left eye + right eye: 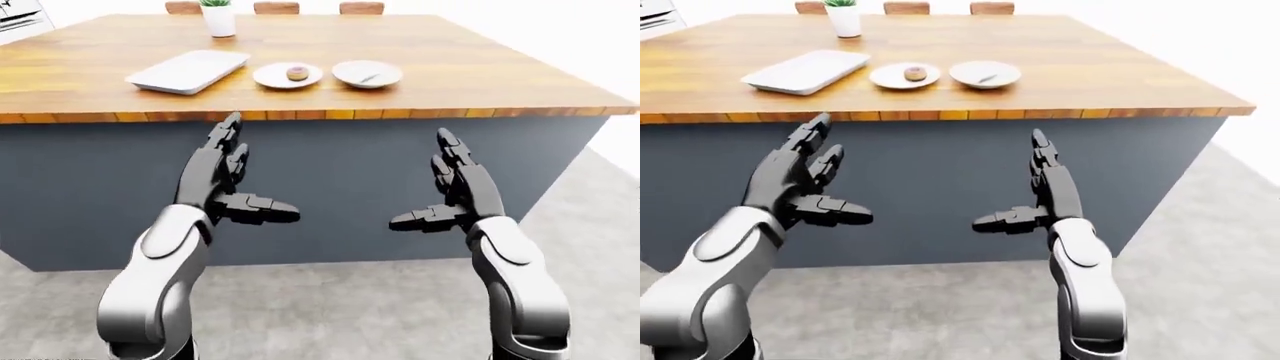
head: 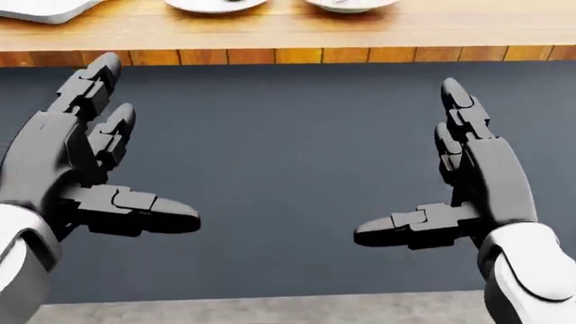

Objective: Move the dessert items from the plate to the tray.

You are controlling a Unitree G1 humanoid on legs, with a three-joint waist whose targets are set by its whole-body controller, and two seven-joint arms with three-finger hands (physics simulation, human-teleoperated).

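A humanoid robot stands at the dark-sided kitchen island (image 1: 330,187), both arms raised and empty, in the left-eye view. Left of centre in that view its left hand (image 1: 228,180) is held up with the fingers spread wide and pointing toward the wooden worktop (image 1: 450,67), thumb jutting to the right; nothing is in its grasp, and its fingertips overlap the worktop's plank edge in the picture.

On the worktop, in the upper left of the frame, a pale rectangular tray (image 1: 188,71) lies flat, nothing on it. Just above and to its right stands a white pot with a green plant (image 1: 218,16). Right of the tray, near but apart from it, sits a round white plate (image 1: 288,75) carrying a small brown dessert item (image 1: 297,73), which rests near the plate's centre. Next to that, toward the centre of the frame, is a second white plate (image 1: 367,73) with a small pale object on it, too small to identify.

Three chair backs (image 1: 276,7) show along the worktop's top edge.

At centre right, the right hand (image 1: 455,187) mirrors the left: fingers wide open and extended upward, thumb pointing left, holding nothing, set against the island's dark panel below the worktop edge. Grey floor (image 1: 350,307) fills the bottom of the frame.
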